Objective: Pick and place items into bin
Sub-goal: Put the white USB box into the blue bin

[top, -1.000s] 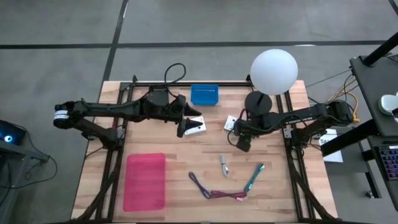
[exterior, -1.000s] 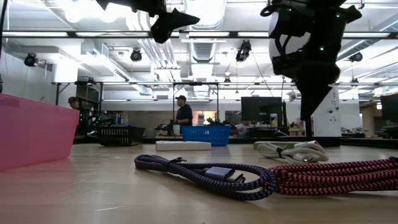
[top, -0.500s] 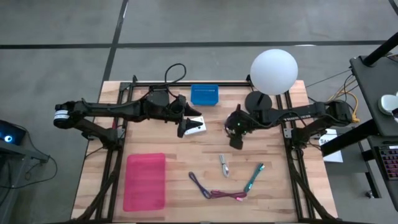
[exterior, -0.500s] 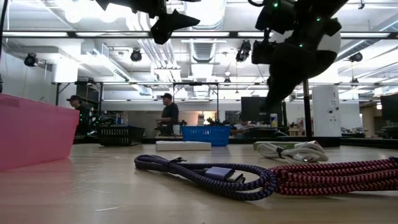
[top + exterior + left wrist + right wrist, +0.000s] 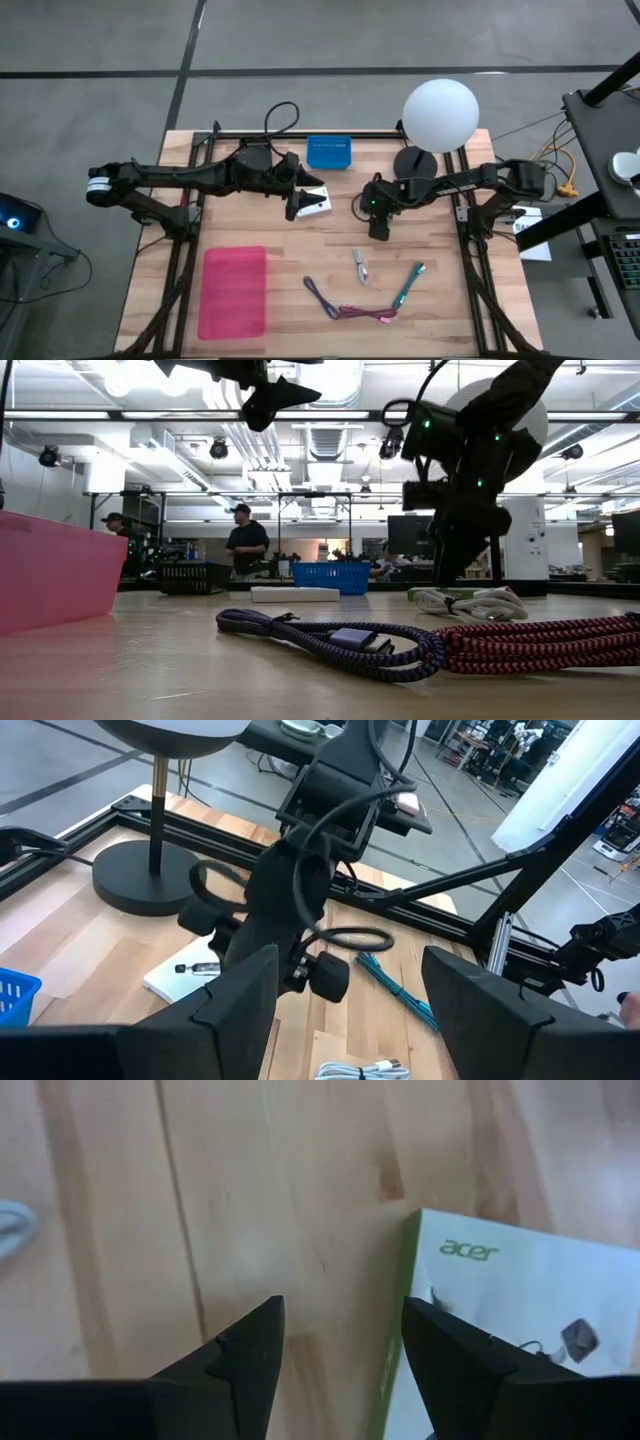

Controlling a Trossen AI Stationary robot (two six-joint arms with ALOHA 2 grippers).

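Observation:
My right gripper is open and points down, low over the table just in front of the lamp base. Its wrist view shows a white box printed "acer" lying flat, its green edge under the gap between the fingers. My left gripper is open and hovers high beside a second white box. A white cable, a teal cable and a purple-pink cord lie on the near half of the table. The pink bin stands near the left front corner.
A white globe lamp on a black base stands right behind my right gripper. A small blue basket sits at the far edge. Bare wood lies between the bin and the cord. A person walks in the room beyond the table.
My right gripper has moved a little toward the table's left edge and come down toward the table, turning at the wrist as it went. My left arm has kept still. None of the items on the table has moved.

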